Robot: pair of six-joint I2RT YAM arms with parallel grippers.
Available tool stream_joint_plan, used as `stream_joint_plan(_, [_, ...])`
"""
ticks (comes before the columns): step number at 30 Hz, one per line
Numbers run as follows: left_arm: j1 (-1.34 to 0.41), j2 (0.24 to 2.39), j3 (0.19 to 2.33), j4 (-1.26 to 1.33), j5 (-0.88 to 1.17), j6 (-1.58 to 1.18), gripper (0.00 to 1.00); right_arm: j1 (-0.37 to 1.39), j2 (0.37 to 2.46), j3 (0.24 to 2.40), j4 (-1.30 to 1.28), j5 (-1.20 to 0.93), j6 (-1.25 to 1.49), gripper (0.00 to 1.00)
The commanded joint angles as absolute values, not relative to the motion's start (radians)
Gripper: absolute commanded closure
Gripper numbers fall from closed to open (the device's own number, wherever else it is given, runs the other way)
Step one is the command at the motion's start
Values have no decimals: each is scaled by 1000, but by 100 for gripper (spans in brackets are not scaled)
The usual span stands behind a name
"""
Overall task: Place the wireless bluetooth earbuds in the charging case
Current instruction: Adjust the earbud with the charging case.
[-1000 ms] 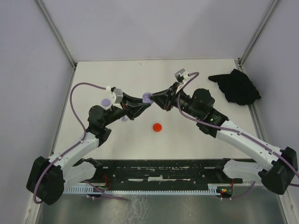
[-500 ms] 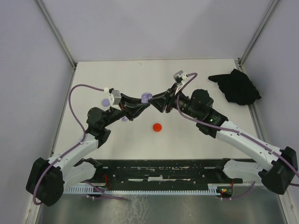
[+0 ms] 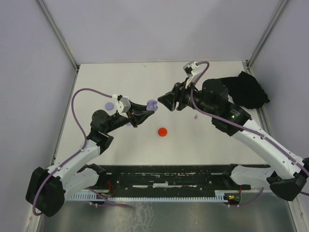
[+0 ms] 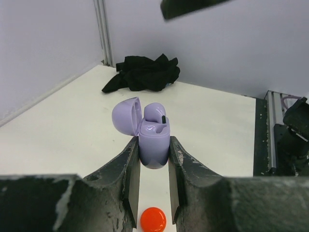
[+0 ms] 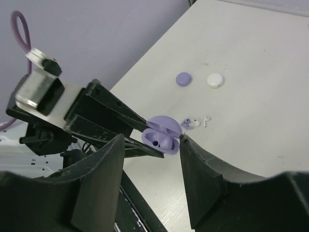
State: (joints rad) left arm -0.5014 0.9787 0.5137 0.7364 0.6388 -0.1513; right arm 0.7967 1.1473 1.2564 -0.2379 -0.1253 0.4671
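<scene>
The right tool (image 3: pixel 164 102) now sits back from the case (image 3: pixel 152 103), where a second ago its tips were right against it. Its arm has swung up and away toward the black cloth (image 3: pixel 248 91). The left tool (image 3: pixel 147 107) has barely shifted and keeps its grip.

The case is a small rounded pebble of glossy lilac plastic, pinched upright by its lower body between the left tool's two dark, scuffed fingers (image 4: pixel 130 169). Its domed lid is hinged open and tipped back to one side. A seated earbud (image 4: pixel 155 112), also smooth lilac with a small dark tip, stands in the body just behind the lid.

The right tool is spread wide and holds nothing, and the case shows in the gap between its fingers. On the pale matte worktop (image 5: pixel 251 58) past the case, just beyond the right tool's tips, lie a loose lilac earbud (image 5: pixel 187 123) and a loose white earbud (image 5: pixel 206 118), both tiny and hooked. Further out lie a flat lilac disc (image 5: pixel 183 79) and a white disc (image 5: pixel 215 79). A round red disc (image 4: pixel 153 219) lies below the left tool.
</scene>
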Motion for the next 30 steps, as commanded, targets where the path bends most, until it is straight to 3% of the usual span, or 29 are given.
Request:
stream_joint_plan(1, [-501,955,549,677,670,-12,97,803,1203,1436,-491,-104,504,44])
stream_joint_plan(13, [-500,965,548,679,692,23,97,802,1341,1502,-596,-162,662,58])
stream_joint_plan(30, [-500,976,549,684,702,35,97,802,1409,1506,-551,-249,709,67])
